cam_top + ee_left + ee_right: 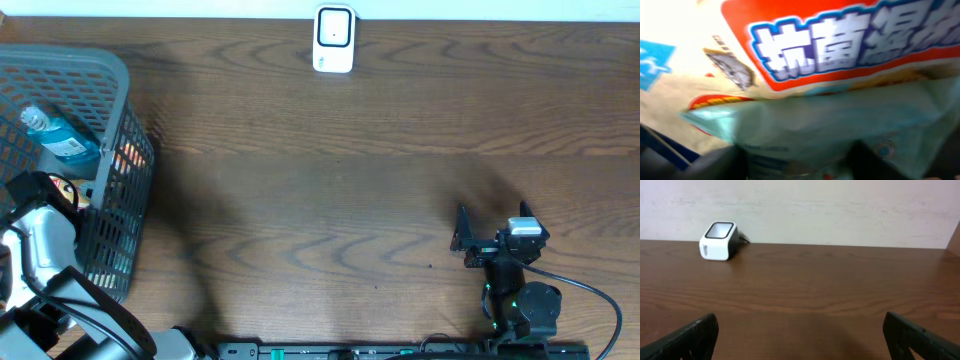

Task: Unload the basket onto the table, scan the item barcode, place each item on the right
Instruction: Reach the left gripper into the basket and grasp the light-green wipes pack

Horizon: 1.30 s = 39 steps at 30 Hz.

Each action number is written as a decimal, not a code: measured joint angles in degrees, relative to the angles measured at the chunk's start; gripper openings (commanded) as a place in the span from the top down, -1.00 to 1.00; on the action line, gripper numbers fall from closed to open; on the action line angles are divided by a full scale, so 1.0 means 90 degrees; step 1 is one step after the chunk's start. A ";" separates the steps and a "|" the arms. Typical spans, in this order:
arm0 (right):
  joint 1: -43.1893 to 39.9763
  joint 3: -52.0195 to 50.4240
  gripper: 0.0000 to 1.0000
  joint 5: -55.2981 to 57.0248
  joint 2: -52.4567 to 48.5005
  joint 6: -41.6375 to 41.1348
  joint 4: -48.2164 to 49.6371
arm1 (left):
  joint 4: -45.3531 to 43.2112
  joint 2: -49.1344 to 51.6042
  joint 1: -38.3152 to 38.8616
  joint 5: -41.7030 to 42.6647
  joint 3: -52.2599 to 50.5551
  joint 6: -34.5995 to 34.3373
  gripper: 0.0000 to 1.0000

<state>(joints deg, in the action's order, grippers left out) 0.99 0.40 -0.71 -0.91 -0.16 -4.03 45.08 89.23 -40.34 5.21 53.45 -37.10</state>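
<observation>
The left gripper (795,167) is down inside the grey plastic basket with net walls (112,80). Its two dark fingers (715,165) stand one on each side of the bottom edge of a soft packet. The soft packet is pale green, and behind it is another packet with an orange label and big white and blue letters. Together they fill almost the whole left wrist view and look blurry. The fingers are not wide apart and not tight together. I cannot tell if they pinch the packet or only sit beside it.

This packet is most likely the thing to scan. It is inside the basket, not lifted out. The gripper is so close, I think, because it must catch the thin edge before it can lift.

Near the far wall of the basket lies a blue bottle with a clear cap (62,140).

Well away from the basket, by the far edge of the brown wooden table (330,200), stands the small white box-shaped barcode scanner (333,38). Its face seems to point up. So I think the packet must go out of the basket and over the scanner, code side down. No barcode shows on the packet now.

The right gripper (463,238) is even farther from the basket, near the front edge of the table. Its fingers are spread wide and hold nothing. I think it is parked there so the way from the basket to the scanner is free.
</observation>
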 measured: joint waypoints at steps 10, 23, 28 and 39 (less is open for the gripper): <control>0.0000 0.0000 -0.98 0.0000 0.0000 0.0000 0.0000 | 0.0192 -0.0410 -0.0012 -0.0075 0.0032 0.0182 0.85; 0.0000 0.0000 -0.99 0.0000 0.0000 0.0000 -0.0002 | 0.0158 -0.2465 -0.0012 -0.0075 0.0209 0.0189 0.41; 0.0000 0.0000 -0.99 0.0000 0.0000 0.0000 0.0000 | 0.0126 -0.2725 -0.0007 -0.0073 0.0209 0.0199 -0.96; 0.0000 0.0000 -0.99 -0.0002 0.0000 0.0002 0.0000 | -0.0095 -0.1489 -0.0007 0.0041 0.0209 0.1863 -0.95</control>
<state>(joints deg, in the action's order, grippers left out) 0.99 0.40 -0.73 -0.91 -0.14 -4.03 44.23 75.83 -40.40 5.58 55.33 -20.34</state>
